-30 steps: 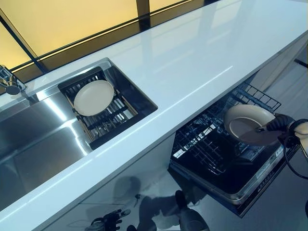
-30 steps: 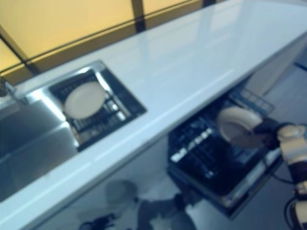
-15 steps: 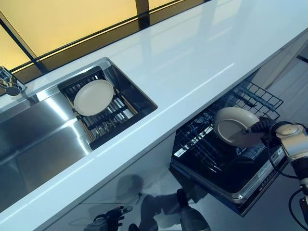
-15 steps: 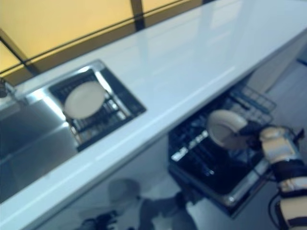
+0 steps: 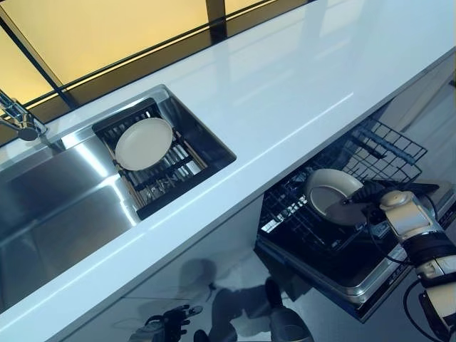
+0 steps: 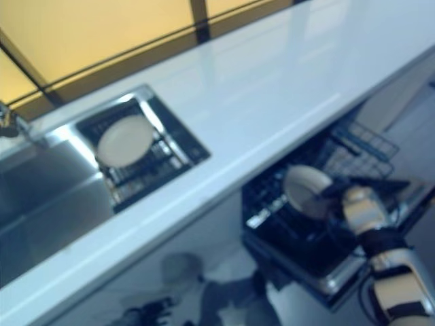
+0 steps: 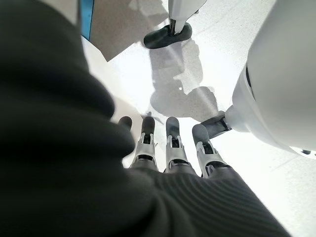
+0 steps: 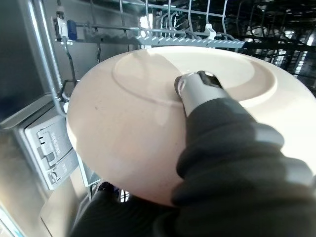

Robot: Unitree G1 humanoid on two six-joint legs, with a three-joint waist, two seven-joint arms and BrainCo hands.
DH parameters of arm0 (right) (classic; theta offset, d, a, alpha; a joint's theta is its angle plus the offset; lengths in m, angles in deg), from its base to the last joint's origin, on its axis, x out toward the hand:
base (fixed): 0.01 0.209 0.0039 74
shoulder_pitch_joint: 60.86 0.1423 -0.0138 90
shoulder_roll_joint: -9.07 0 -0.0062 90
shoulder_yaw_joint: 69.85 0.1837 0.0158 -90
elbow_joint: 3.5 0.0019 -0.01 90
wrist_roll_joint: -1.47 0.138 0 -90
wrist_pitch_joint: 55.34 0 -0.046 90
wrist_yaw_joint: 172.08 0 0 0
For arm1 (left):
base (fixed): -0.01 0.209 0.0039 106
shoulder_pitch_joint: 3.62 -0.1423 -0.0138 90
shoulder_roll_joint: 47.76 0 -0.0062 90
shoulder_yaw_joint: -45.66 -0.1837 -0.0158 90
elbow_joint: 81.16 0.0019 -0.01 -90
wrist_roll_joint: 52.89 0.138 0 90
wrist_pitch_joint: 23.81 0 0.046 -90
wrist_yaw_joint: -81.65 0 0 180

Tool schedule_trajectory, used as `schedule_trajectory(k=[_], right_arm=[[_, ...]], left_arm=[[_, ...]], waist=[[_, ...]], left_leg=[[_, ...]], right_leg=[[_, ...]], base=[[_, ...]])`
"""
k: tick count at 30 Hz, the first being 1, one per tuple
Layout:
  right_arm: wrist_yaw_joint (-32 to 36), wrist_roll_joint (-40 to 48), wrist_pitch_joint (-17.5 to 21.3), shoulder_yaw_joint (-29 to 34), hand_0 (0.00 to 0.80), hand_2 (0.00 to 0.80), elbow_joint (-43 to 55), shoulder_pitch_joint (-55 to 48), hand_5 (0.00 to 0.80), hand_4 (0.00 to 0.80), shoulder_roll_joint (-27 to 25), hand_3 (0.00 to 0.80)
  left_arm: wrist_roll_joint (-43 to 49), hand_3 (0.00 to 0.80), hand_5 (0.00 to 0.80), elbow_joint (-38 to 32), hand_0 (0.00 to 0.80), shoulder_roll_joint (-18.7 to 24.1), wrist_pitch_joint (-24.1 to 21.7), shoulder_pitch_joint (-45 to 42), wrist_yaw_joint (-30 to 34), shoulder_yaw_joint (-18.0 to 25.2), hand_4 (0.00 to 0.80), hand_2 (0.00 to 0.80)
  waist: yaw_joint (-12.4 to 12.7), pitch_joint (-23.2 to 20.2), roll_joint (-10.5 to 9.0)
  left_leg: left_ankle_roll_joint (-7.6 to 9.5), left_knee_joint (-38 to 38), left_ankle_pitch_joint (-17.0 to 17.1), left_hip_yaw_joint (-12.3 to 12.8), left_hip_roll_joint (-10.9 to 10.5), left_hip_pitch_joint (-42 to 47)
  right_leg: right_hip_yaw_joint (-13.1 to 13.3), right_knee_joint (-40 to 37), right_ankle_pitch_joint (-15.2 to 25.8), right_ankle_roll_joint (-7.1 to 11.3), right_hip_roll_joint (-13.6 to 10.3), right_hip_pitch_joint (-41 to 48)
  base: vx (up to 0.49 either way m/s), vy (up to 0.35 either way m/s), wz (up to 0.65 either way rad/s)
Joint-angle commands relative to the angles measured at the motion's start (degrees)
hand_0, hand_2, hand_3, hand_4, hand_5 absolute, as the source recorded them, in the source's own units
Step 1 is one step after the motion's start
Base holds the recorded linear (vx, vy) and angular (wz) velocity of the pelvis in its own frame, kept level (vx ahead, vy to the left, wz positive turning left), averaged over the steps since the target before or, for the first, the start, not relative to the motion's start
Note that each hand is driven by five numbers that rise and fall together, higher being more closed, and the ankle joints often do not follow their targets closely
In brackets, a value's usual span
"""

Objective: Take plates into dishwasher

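Below, looking down along a long white bench with a steel sink set into it at the left. Resting flat on a dark slatted rack inside the sink: one cream plate, untouched, with a tap showing at the far left edge. Lower right, under the bench edge, standing pulled out: a dishwasher with its dark wire basket exposed. Reaching in from the right, the right hand, gripping a second cream plate by its rim, thumb lying across the upper face and fingers hidden underneath; grasp clenched on the plate. Holding that plate tilted just above the basket's wire prongs, near the front of the dishwasher; cannot tell whether any edge is touching the wires. Hanging low beside the cabinet front, well apart from both plates, the left hand, fingers straight and released, holding nothing, pointing toward the pale floor.
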Motion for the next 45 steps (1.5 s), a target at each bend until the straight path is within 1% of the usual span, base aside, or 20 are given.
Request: schedule_trajectory(k=[1,4,6,12,16,23,35,36,37,38,39,40,45], right_arm=[[1.74,-3.33,1.93,-1.37,0.800,0.800,-6.56,8.94,0.800,0.800,-0.61,0.800],[0.35,-3.39,2.75,-2.10,0.800,0.800,-8.48,8.30,0.800,0.800,0.08,0.800],[-0.49,-3.89,2.20,-2.50,0.800,0.800,-8.69,7.92,0.800,0.800,1.05,0.800],[-2.90,-6.03,1.83,-4.56,0.800,0.800,-12.32,7.90,0.800,0.800,4.19,0.800],[-3.52,-7.03,2.15,-5.17,0.800,0.800,-14.96,8.67,0.800,0.800,5.28,0.800],[-1.74,-7.84,2.89,-6.10,0.800,0.800,-17.44,9.62,0.800,0.800,6.08,0.800],[-1.39,-7.66,2.22,-5.97,0.800,0.800,-18.72,9.50,0.800,0.800,7.09,0.800],[-1.31,-7.45,2.29,-6.01,0.696,0.696,-18.95,9.60,0.696,0.696,7.13,0.696],[-1.54,-7.34,2.20,-5.92,0.442,0.442,-18.82,9.51,0.442,0.442,7.14,0.442],[-1.42,-7.36,2.01,-5.86,0.210,0.210,-18.70,9.54,0.210,0.210,7.09,0.210],[-1.32,-6.98,1.96,-5.88,0.116,0.116,-18.76,9.60,0.116,0.116,7.04,0.116],[-1.23,-6.75,1.95,-5.81,0.000,0.000,-18.70,9.48,0.000,0.000,7.05,0.000],[-0.95,-7.01,2.19,-5.67,0.000,0.000,-18.40,9.29,0.000,0.000,6.97,0.000]], left_arm=[[-1.90,0.000,0.000,-0.94,0.000,2.73,2.26,1.72,0.73,-2.66,0.000,0.000],[-1.97,0.000,0.000,-3.02,0.000,3.35,3.26,1.27,1.68,-2.64,0.000,0.000],[-2.17,0.000,0.000,-3.45,0.000,3.50,3.39,1.29,2.07,-2.81,0.000,0.000],[-2.72,0.000,0.000,-3.31,0.000,3.57,2.91,1.51,2.86,-3.33,0.000,0.000],[-2.79,0.000,0.000,-2.59,0.000,3.55,2.34,1.67,3.42,-3.52,0.000,0.000],[-2.48,0.000,0.000,-2.25,0.000,3.56,2.34,2.36,3.73,-3.80,0.000,0.000],[-2.20,0.000,0.000,-2.49,0.000,3.02,3.89,3.56,2.55,-4.14,0.000,0.000],[-2.31,0.000,0.000,-2.33,0.000,2.98,3.92,3.69,2.44,-4.24,0.000,0.000],[-2.36,0.000,0.000,-2.38,0.000,2.90,4.00,3.83,2.28,-4.23,0.000,0.000],[-2.40,0.000,0.000,-2.50,0.000,2.89,4.12,3.95,2.18,-4.21,0.000,0.000],[-2.45,0.000,0.000,-2.44,0.000,2.88,4.21,4.15,2.15,-4.19,0.000,0.000],[-2.47,0.000,0.000,-2.46,0.000,2.83,4.34,4.24,2.04,-4.15,0.000,0.000],[-2.44,0.000,0.000,-2.47,0.000,2.89,4.75,4.32,2.08,-3.96,0.000,0.000]], waist=[[2.24,-0.67,-3.16],[2.82,-0.54,-2.19],[3.09,-0.42,-1.80],[3.90,-0.19,-0.95],[4.42,0.01,-0.57],[4.83,-0.06,-0.71],[4.66,-0.14,-1.49],[4.65,-0.14,-1.54],[4.58,-0.09,-1.61],[4.55,-0.04,-1.64],[4.51,0.00,-1.67],[4.49,0.03,-1.71],[4.34,-0.09,-1.86]], left_leg=[[1.43,-0.04,0.51,-4.33,-0.88,-0.70],[1.57,-0.04,0.64,-4.69,-1.21,-1.07],[1.62,-0.04,0.66,-4.79,-1.36,-1.23],[1.86,-0.04,0.88,-5.23,-1.66,-1.46],[1.87,-0.04,1.11,-5.53,-1.69,-1.60],[1.88,-0.04,1.29,-5.83,-1.64,-1.92],[1.85,-0.04,1.26,-5.58,-1.22,-1.41],[1.84,-0.04,1.29,-5.57,-1.18,-1.40],[1.83,-0.04,1.32,-5.55,-1.18,-1.39],[1.85,-0.04,1.31,-5.58,-1.18,-1.37],[1.87,-0.04,1.29,-5.59,-1.16,-1.30],[1.89,-0.04,1.27,-5.59,-1.17,-1.26],[2.00,-0.04,1.18,-5.61,-1.26,-1.15]], right_leg=[[-0.46,0.20,-1.30,1.73,-1.96,1.62],[-0.69,0.20,-1.42,1.67,-2.23,1.51],[-0.80,0.20,-1.50,1.68,-2.37,1.59],[-1.03,0.20,-1.68,1.57,-2.60,1.87],[-1.22,0.20,-1.71,1.53,-2.78,2.12],[-1.29,0.20,-1.80,1.55,-2.73,2.13],[-0.96,0.20,-1.76,1.56,-2.50,2.50],[-0.91,0.20,-1.75,1.57,-2.46,2.52],[-0.81,0.20,-1.69,1.60,-2.46,2.51],[-0.76,0.20,-1.67,1.59,-2.46,2.50],[-0.72,0.20,-1.61,1.58,-2.48,2.49],[-0.69,0.20,-1.60,1.60,-2.50,2.54],[-0.47,0.20,-1.67,1.58,-2.36,2.63]], base=[[-0.014,0.079,0.06],[-0.011,0.066,0.13],[-0.009,0.038,0.03],[-0.008,0.023,0.06],[-0.015,0.012,0.05],[-0.014,0.001,0.03],[0.000,0.000,0.00],[0.000,0.000,0.00],[0.000,0.000,0.00],[0.000,0.000,0.00],[0.000,0.000,0.00],[0.000,0.000,0.00],[0.000,0.000,0.00]])
